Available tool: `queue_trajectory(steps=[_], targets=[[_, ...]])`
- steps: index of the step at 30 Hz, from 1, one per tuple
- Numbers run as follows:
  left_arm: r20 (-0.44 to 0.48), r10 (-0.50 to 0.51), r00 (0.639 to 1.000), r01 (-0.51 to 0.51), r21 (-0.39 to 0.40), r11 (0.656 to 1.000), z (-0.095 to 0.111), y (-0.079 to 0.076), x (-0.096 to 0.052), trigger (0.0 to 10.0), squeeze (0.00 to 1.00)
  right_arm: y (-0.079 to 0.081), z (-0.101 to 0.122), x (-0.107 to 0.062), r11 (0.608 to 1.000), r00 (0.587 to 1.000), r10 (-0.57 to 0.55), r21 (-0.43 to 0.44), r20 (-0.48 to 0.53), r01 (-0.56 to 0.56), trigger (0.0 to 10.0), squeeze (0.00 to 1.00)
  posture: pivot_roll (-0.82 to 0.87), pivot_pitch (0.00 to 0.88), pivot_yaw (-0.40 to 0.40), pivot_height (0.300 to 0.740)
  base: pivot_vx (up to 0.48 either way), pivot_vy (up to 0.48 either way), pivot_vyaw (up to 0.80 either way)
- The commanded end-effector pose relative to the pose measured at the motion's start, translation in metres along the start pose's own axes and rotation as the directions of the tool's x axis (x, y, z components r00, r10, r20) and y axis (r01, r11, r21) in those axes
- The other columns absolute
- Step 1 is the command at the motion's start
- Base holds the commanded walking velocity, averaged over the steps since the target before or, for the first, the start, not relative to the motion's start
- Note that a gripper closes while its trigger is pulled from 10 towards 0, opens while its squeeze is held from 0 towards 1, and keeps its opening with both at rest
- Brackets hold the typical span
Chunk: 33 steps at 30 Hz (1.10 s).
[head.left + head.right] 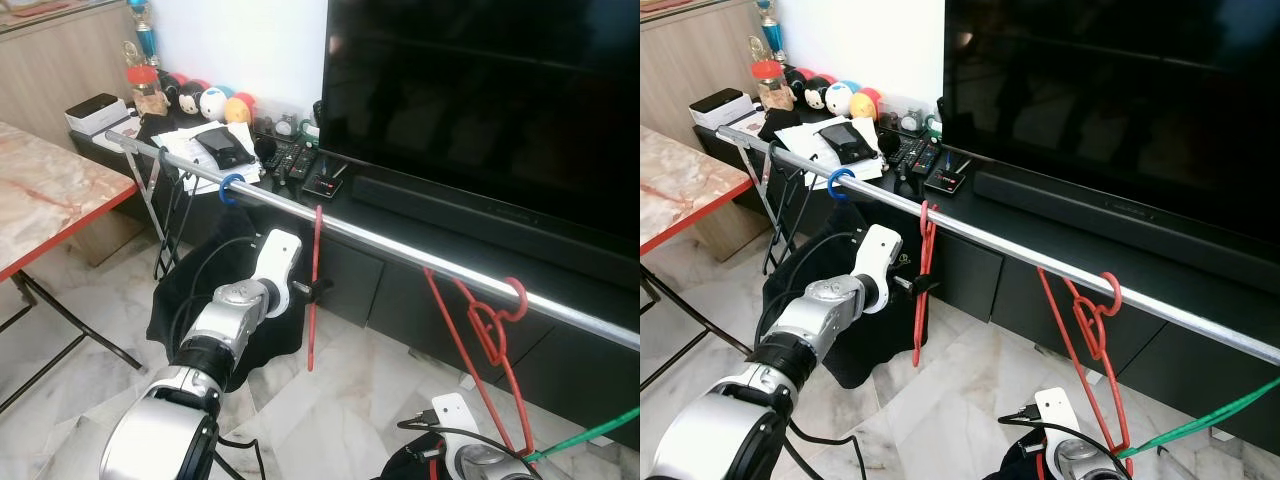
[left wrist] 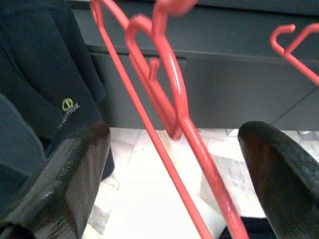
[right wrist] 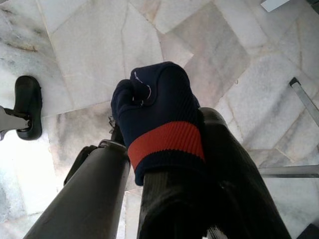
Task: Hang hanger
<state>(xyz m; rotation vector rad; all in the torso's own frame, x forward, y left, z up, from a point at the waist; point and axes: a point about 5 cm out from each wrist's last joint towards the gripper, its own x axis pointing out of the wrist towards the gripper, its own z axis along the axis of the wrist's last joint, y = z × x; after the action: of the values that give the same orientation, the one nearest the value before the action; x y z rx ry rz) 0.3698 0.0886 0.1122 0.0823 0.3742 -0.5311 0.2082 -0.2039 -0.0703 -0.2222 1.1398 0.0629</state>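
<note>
Left wrist: fingers (image 2: 279,184) straddle red hanger (image 2: 172,107).

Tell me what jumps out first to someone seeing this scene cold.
A long metal rail runs slantwise in front of a big black television. Red hangers hang on it: one near the middle, one more further right. The left gripper reaches up to the middle hanger, its fingers open on either side of it. The right gripper points at the marble floor, holding a dark blue and red sock.

Glossy red plastic hanger (image 1: 314,290), shiny metal rail (image 1: 400,245), polished marble floor (image 1: 330,410).
</note>
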Motion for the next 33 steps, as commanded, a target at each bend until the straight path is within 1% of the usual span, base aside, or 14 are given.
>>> queue_trajectory(steps=[1,2,4,5,8,15,19,24,28,30,33], targets=[[-0.005,0.029,1.000,-0.029,0.013,0.999,0.005,0.002,0.002,10.0,0.00,-0.001,0.005,0.000,1.000,1.000,-0.002,0.002,0.019,0.002,10.0,0.00,0.03,0.000,-0.043,0.740,0.000,0.000,0.00],[-0.005,0.029,1.000,-0.029,0.013,0.999,0.005,0.002,0.002,10.0,0.00,-0.001,0.005,0.000,1.000,1.000,-0.002,0.002,0.019,0.002,10.0,0.00,0.03,0.000,-0.043,0.740,0.000,0.000,0.00],[-0.013,0.069,0.998,-0.069,0.002,0.998,0.005,0.006,0.002,10.0,0.00,-0.001,0.005,0.000,1.000,1.000,-0.002,0.004,0.020,0.002,10.0,0.00,0.02,0.000,-0.038,0.740,0.000,0.000,0.00],[-0.013,0.069,0.998,-0.069,0.002,0.998,0.005,0.006,0.002,10.0,0.00,-0.001,0.005,0.000,1.000,1.000,-0.002,0.004,0.020,0.002,10.0,0.00,0.02,0.000,-0.038,0.740,0.000,0.000,0.00],[-0.024,0.139,0.990,-0.139,0.003,0.990,0.004,0.014,0.002,10.0,0.00,-0.001,0.005,0.000,1.000,1.000,-0.001,0.004,0.020,0.001,10.0,0.00,0.02,0.000,-0.038,0.740,0.000,0.000,0.00],[-0.025,0.177,0.984,-0.177,0.006,0.984,0.002,0.020,0.000,10.0,0.00,-0.001,0.005,0.000,1.000,1.000,0.000,0.005,0.021,0.000,10.0,0.00,0.02,0.000,-0.038,0.740,0.000,0.000,0.00],[-0.009,0.168,0.986,-0.168,0.000,0.986,0.003,0.019,0.000,10.0,0.00,-0.001,0.005,0.000,1.000,1.000,0.000,0.004,0.021,0.000,10.0,0.00,0.02,0.000,-0.038,0.740,0.000,0.000,0.00],[0.021,0.100,0.995,-0.100,0.010,0.995,0.006,0.016,0.001,10.0,0.00,-0.001,0.005,0.000,1.000,1.000,0.000,0.004,0.021,0.000,10.0,0.00,0.02,0.000,-0.039,0.740,0.000,0.000,0.00],[0.030,0.079,0.996,-0.079,0.009,0.997,0.005,0.017,0.001,10.0,0.00,0.000,0.005,0.000,1.000,1.000,0.000,0.004,0.021,0.000,10.0,0.00,0.01,0.000,-0.036,0.740,0.000,0.000,0.00],[0.037,0.056,0.998,-0.056,0.023,0.998,0.002,0.019,0.000,10.0,0.00,0.000,0.005,0.000,1.000,1.000,0.000,0.006,0.022,0.000,10.0,0.00,0.01,0.000,-0.034,0.740,0.000,0.000,0.00],[0.020,0.055,0.998,-0.056,0.052,0.997,-0.002,0.023,-0.002,10.0,0.00,0.000,0.005,0.000,1.000,1.000,-0.001,0.009,0.022,0.001,10.0,0.00,-0.01,0.000,-0.028,0.740,0.000,0.000,0.00]])
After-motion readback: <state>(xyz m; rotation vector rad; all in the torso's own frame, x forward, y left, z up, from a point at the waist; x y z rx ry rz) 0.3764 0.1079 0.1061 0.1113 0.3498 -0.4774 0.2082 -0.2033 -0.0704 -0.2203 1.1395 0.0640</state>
